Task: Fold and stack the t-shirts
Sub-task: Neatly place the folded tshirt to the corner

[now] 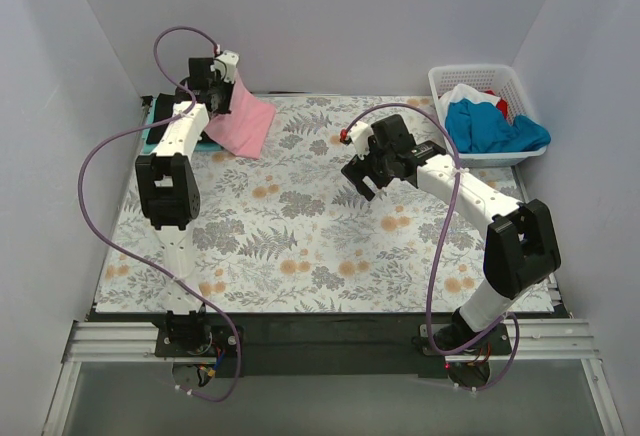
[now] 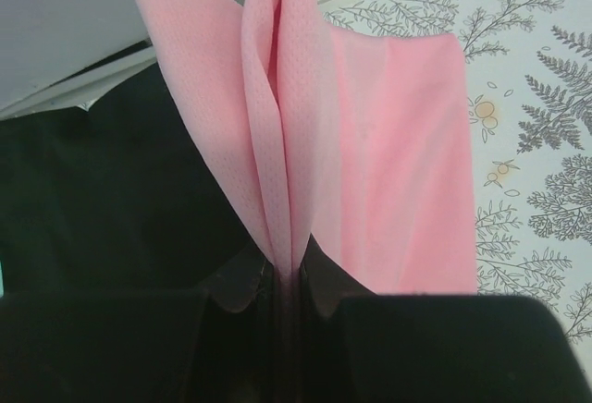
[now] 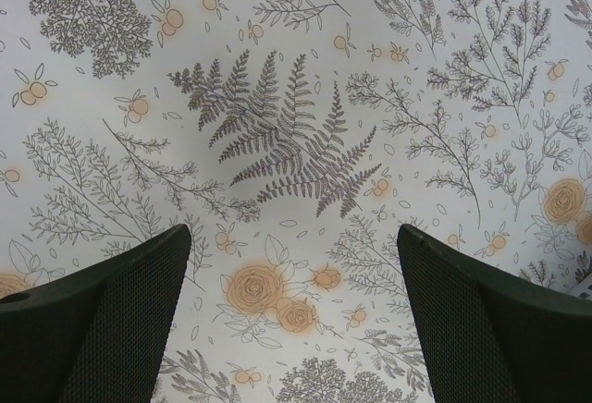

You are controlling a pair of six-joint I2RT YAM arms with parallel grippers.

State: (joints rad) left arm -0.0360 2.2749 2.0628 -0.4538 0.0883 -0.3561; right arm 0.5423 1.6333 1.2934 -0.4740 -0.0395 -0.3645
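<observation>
The left gripper (image 1: 218,74) is clenched on a bunched edge of the pink t-shirt (image 1: 245,121) at the far left corner, so the folded cloth hangs with its lower end on the tablecloth (image 1: 300,226), probably to be laid on the dark and teal pile (image 1: 153,136) beneath, though that pile is mostly hidden. The right gripper (image 1: 362,181) hovers mid-table with jaws spread and empty, clear of the work, while blue, white and red shirts (image 1: 490,126) wait in the basket (image 1: 440,81) far right.
</observation>
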